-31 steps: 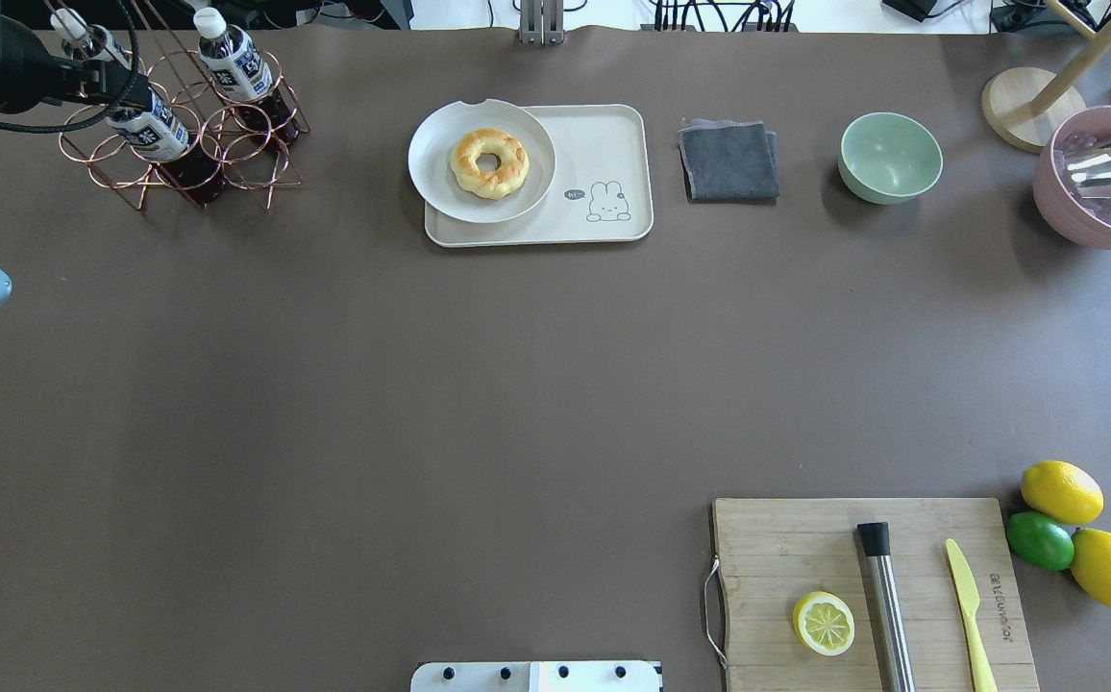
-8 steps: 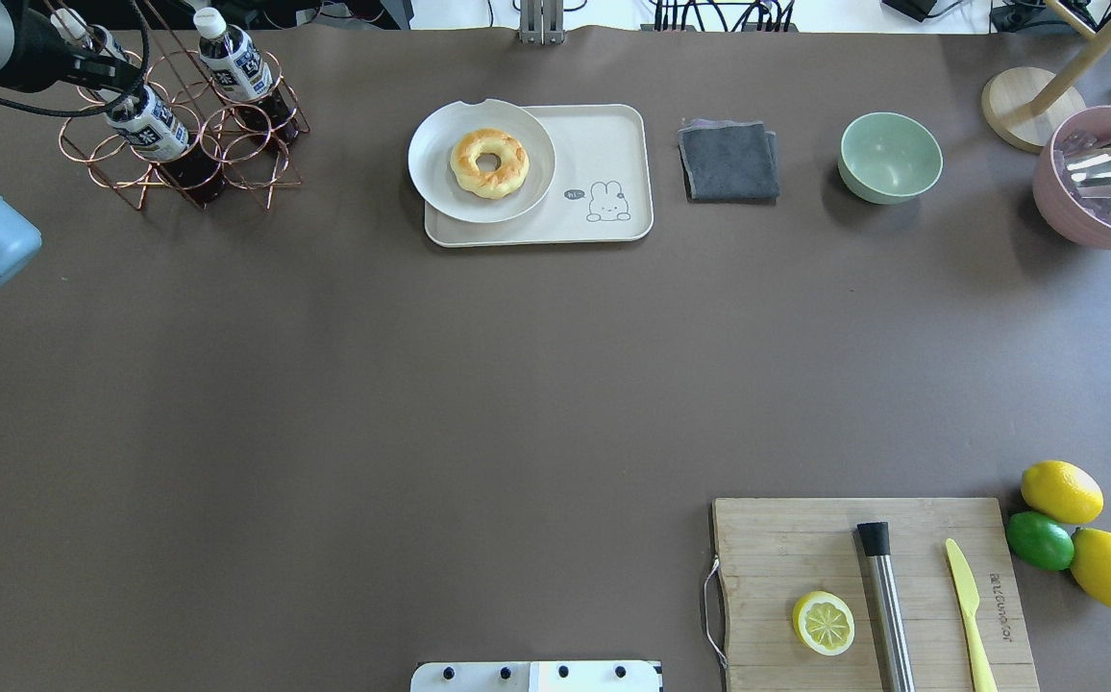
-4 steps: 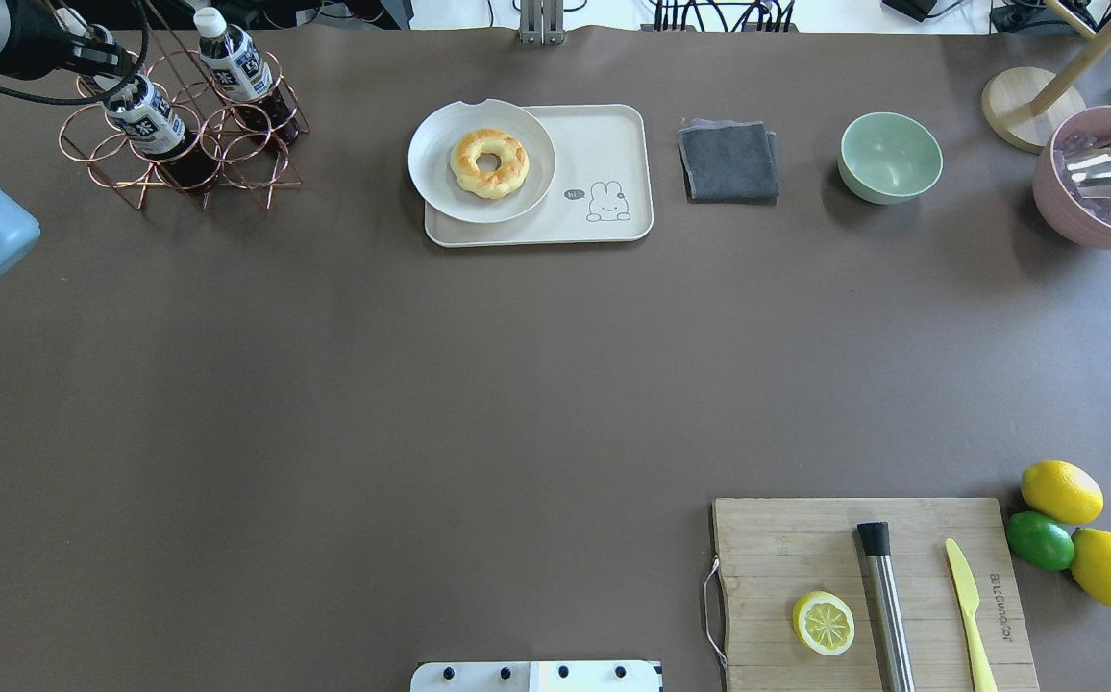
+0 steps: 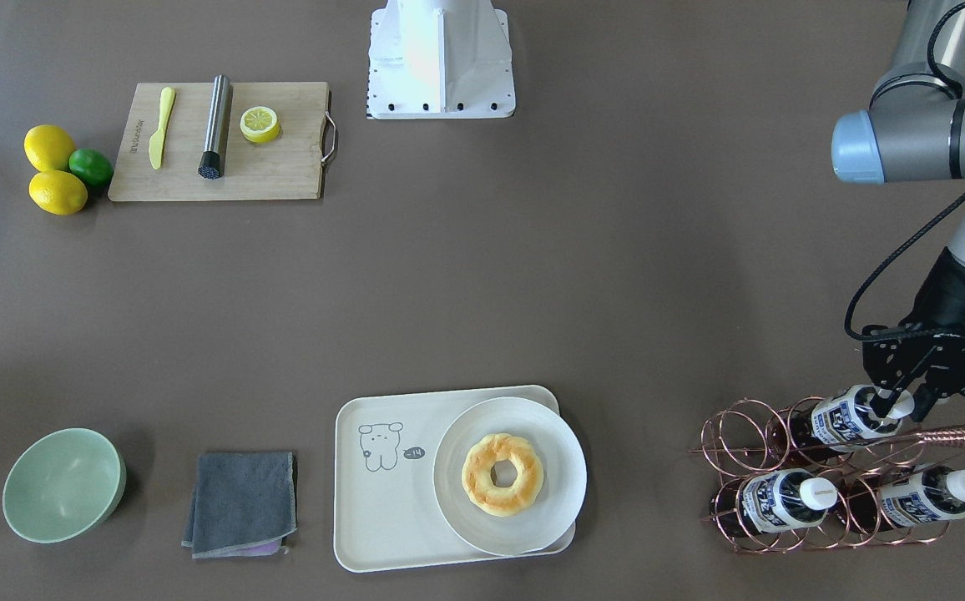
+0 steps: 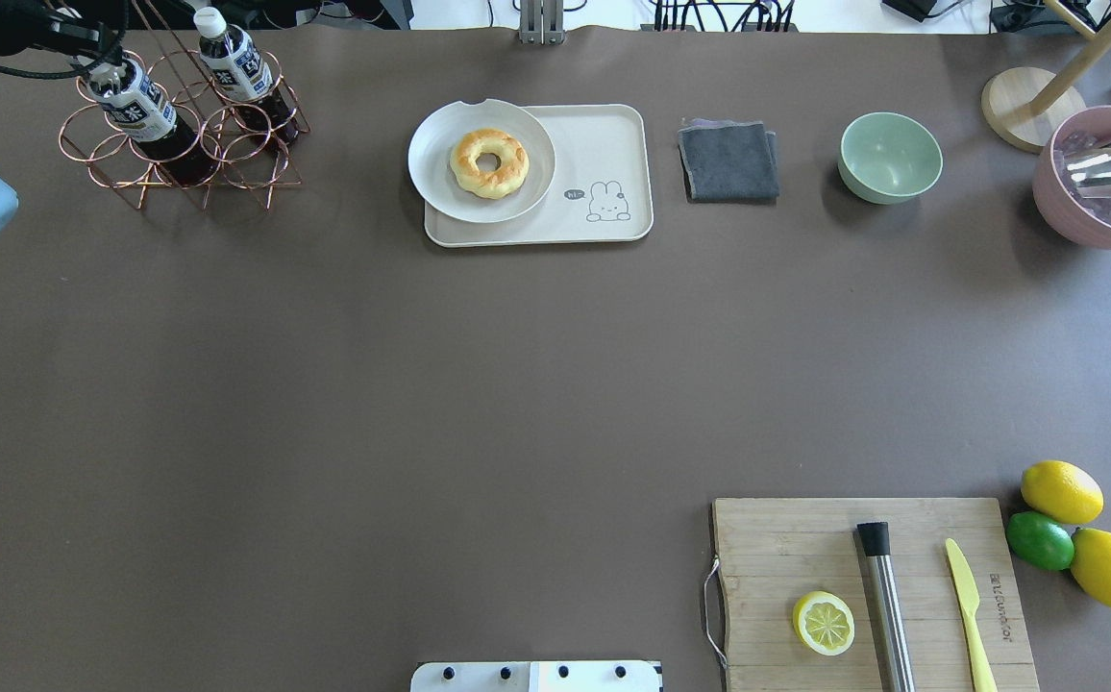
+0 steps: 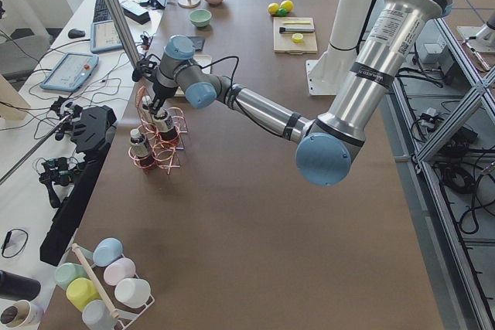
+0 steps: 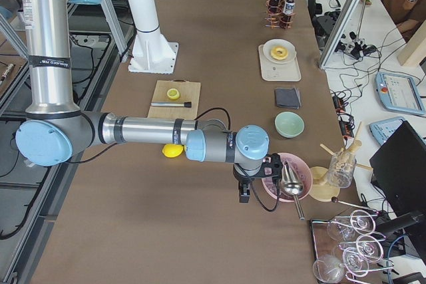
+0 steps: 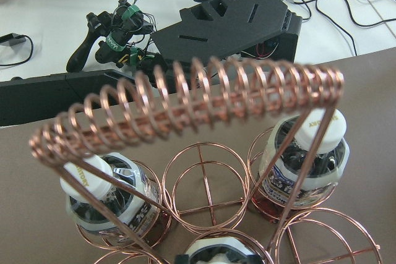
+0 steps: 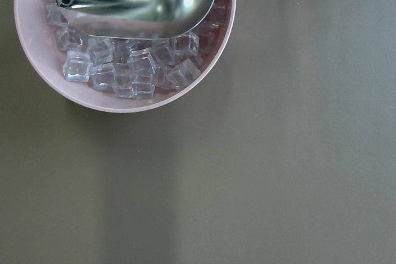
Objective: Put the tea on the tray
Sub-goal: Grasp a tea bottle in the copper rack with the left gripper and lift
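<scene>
At lower right, left gripper (image 4: 900, 405) is pinching tea (image 4: 846, 420) by its cap, seemingly extracting it; next, clearing rack (image 4: 962, 435).

Overhead cam: behind robot, looks fwd + down, covers middle of table (image 5: 421, 384); tray (image 5: 604, 135) upper centre, cutting board (image 5: 777, 557) lower right, copper rack (image 5: 214, 135) upper left. Front cam: opposite side, steep down, same table flipped, w/ robot base (image 4: 441, 58) top centre, board upper left, rack lower right. Ext left: high at table end, looks along table, rack near, left of centre. Ext right: other end, pink ice bowl (image 7: 305, 176) near, rack far at top. L wrist cam: v. close on rack's coil handle (image 8: 185, 106). R wrist cam: close, straight down on ice bowl, upper left.
</scene>
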Motion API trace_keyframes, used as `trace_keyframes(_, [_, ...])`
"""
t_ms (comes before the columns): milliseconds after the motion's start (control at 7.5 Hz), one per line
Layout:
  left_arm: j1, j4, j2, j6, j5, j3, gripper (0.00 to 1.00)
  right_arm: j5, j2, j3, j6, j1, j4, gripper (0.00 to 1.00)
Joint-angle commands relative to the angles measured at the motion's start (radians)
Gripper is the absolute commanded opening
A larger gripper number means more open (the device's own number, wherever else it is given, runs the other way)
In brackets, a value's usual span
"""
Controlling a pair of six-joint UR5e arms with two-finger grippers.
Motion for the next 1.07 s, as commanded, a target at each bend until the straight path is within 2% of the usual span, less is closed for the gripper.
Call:
trace_keyframes(0, [-0.046,0.096,-0.028,0.005,-0.052,-0.041,0.00,0.002,-0.002,0.002,0.001,0.000,0.001,1.00])
trace_keyframes(400, [-0.110,0.330,-0.048,0.137,-0.056,-0.170,0.00,0.002,-0.011,0.002,-0.004,0.002,0.001,1.00])
trace_keyframes(667, [-0.138,0.429,-0.059,0.171,-0.057,-0.250,0.00,0.002,-0.013,0.002,-0.007,0.002,0.001,1.00])
trace_keyframes(933, [-0.135,0.687,-0.105,0.156,-0.051,-0.436,0.00,0.002,-0.027,0.008,-0.007,0.003,0.001,1.00])
